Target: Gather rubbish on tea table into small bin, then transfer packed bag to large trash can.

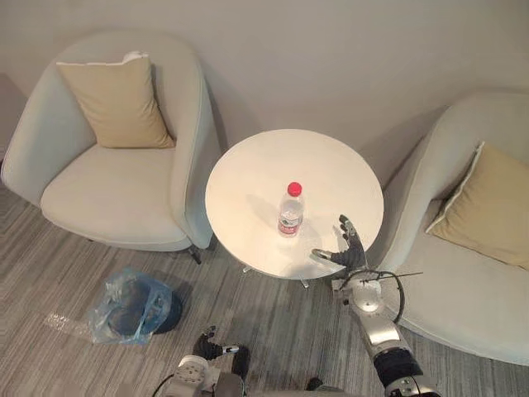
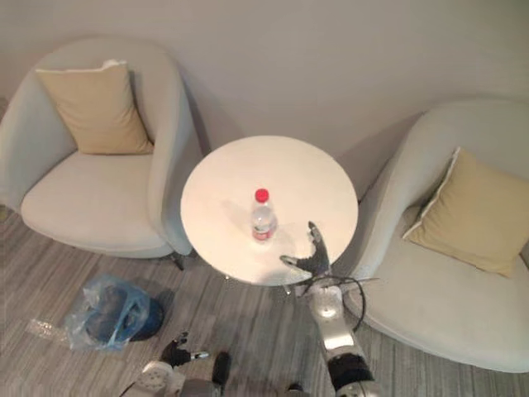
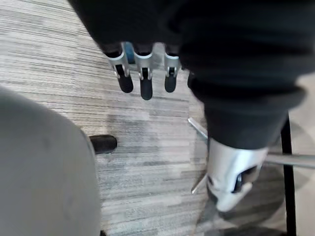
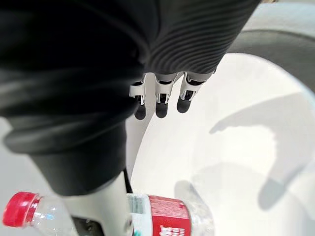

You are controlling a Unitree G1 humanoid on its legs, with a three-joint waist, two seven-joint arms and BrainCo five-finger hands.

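Observation:
A clear plastic bottle (image 1: 290, 210) with a red cap and red label stands upright near the middle of the round white tea table (image 1: 248, 165). My right hand (image 1: 350, 248) hovers over the table's near right edge, a short way right of the bottle, fingers straight and thumb spread, holding nothing. In the right wrist view the bottle (image 4: 167, 216) shows just past the thumb. A small dark bin (image 1: 132, 313) lined with a bluish clear bag sits on the floor to the left. My left hand (image 1: 212, 347) hangs at my side, fingers relaxed.
Two pale armchairs flank the table, the left one (image 1: 116, 190) and the right one (image 1: 463, 289), each with a tan cushion (image 1: 116, 103). A crumpled clear wrapper (image 1: 62, 324) lies on the striped carpet left of the bin.

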